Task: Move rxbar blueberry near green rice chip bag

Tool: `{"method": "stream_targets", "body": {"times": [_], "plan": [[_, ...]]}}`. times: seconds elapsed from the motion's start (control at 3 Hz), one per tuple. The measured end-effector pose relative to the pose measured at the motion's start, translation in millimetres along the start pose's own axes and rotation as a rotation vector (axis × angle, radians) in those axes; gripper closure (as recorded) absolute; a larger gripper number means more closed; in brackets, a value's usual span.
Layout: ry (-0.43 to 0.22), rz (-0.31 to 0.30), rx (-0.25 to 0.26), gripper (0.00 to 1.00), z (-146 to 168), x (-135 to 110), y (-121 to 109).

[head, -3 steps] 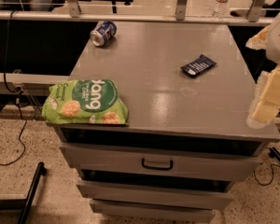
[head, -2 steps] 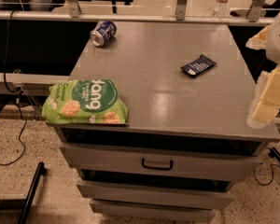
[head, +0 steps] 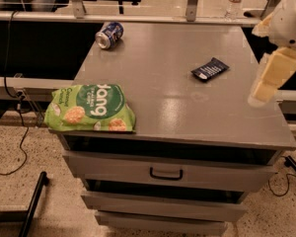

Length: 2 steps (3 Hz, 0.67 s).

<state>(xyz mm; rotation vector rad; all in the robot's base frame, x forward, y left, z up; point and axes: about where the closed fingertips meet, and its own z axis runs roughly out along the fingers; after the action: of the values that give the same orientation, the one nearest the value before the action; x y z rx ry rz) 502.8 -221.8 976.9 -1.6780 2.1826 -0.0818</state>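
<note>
Gripper: my gripper hung at the right edge of the view, over the right rim of the grey cabinet top.
Gripper state: open.
Rxbar blueberry: lay flat on the top, to the left of my gripper and slightly farther back. It was near my gripper but not touching it, and the wrapper was turned at a slant.
Green rice chip bag: lay flat at the front left corner, far to my gripper's left across the top. Its left end overhung the edge, and it was well apart from the rxbar blueberry.
Blue soda can: lay on its side at the rear left, farthest from my gripper.
Drawer handle: dark, on the upper drawer front, below and to the left of my gripper.
</note>
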Motion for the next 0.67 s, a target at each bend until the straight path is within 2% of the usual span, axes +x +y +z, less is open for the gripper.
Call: {"method": "stream_targets", "body": {"times": [0.33, 0.67], "plan": [[-0.141, 0.052, 0.053, 0.00, 26.5, -7.7, -78.0], [-0.224, 0.100, 0.070, 0.00, 52.5, -15.7, -120.6]]}}
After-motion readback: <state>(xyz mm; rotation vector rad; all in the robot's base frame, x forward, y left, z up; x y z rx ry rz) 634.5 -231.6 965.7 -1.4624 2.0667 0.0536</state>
